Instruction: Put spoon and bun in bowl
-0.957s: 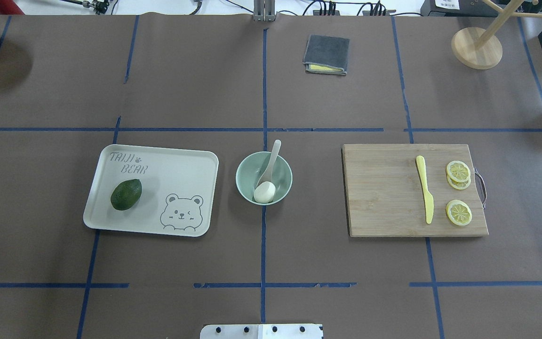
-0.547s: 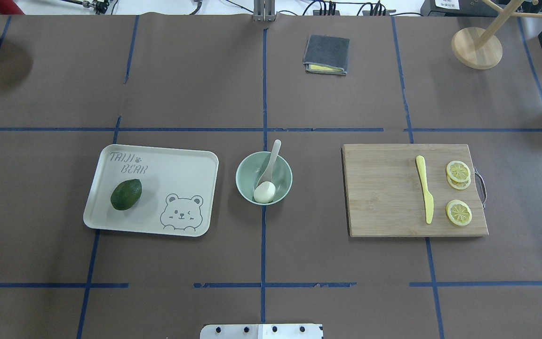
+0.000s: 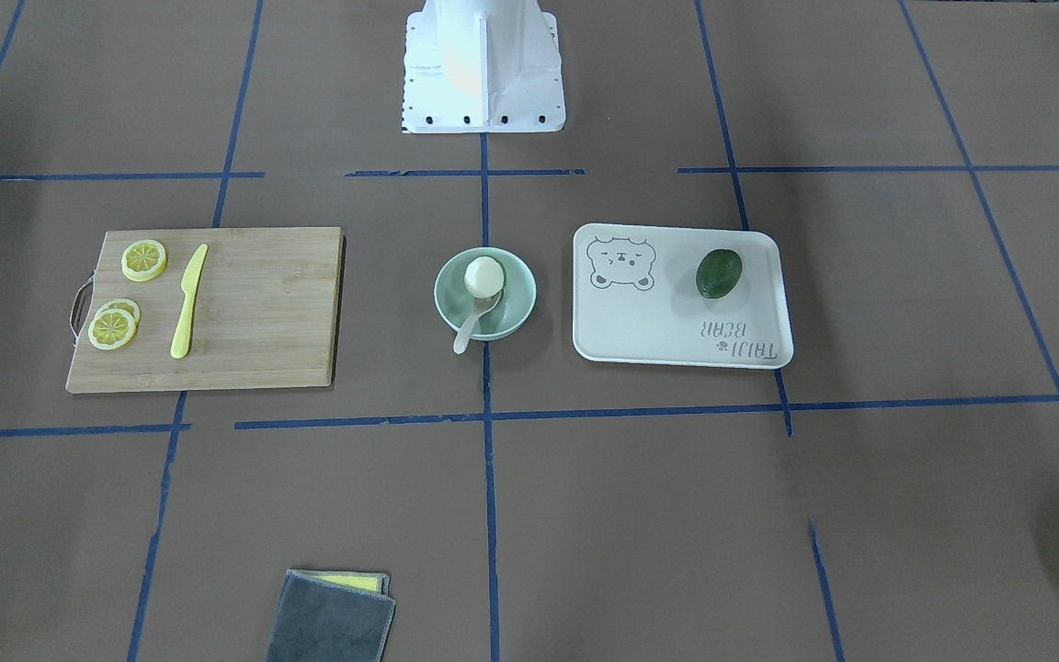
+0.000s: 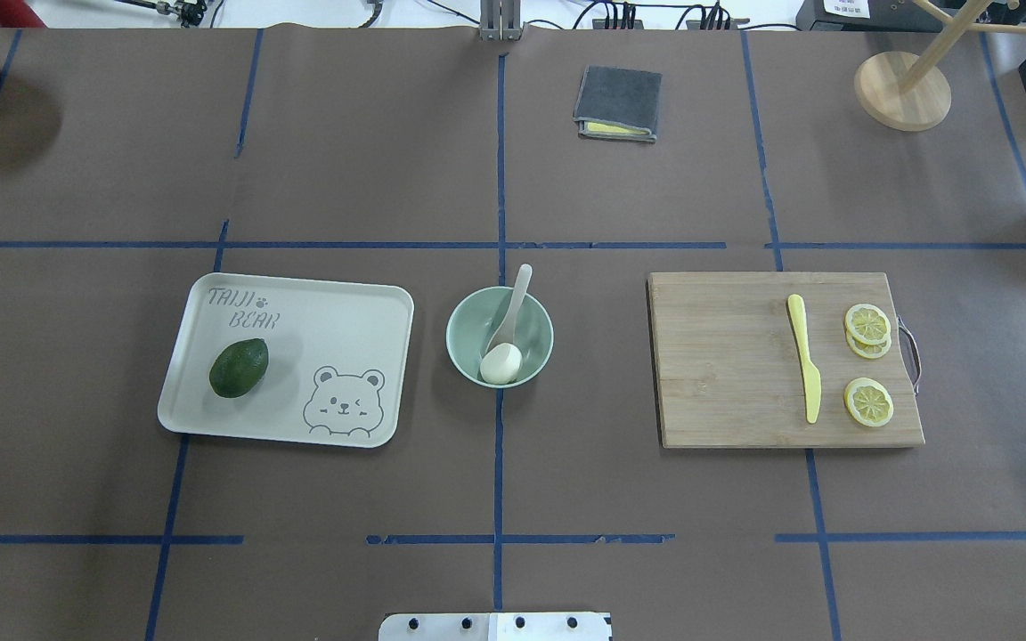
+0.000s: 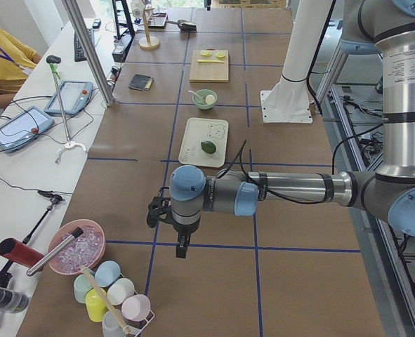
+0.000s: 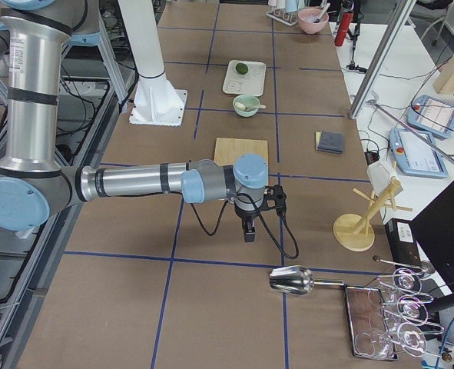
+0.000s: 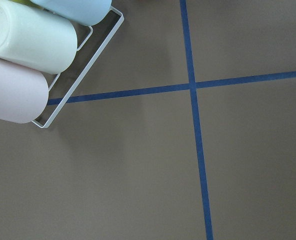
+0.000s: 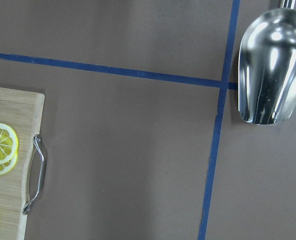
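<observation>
The pale green bowl (image 4: 455,338) stands at the table's middle. The white bun (image 4: 500,363) lies inside it on the near side. The off-white spoon (image 4: 517,298) rests in the bowl with its scoop by the bun and its handle over the far rim. All three also show in the front view: the bowl (image 3: 522,296), the bun (image 3: 483,274), the spoon (image 3: 470,331). My left gripper (image 5: 182,246) hangs over the table's left end, far from the bowl. My right gripper (image 6: 248,229) hangs over the right end. I cannot tell if either is open or shut.
A white bear tray (image 4: 335,312) with a green avocado (image 4: 239,367) lies left of the bowl. A wooden board (image 4: 727,374) with a yellow knife (image 4: 803,356) and lemon slices (image 4: 867,402) lies right. A grey cloth (image 4: 618,102), a steel scoop (image 8: 270,70) and racked cups (image 7: 27,45) are further off.
</observation>
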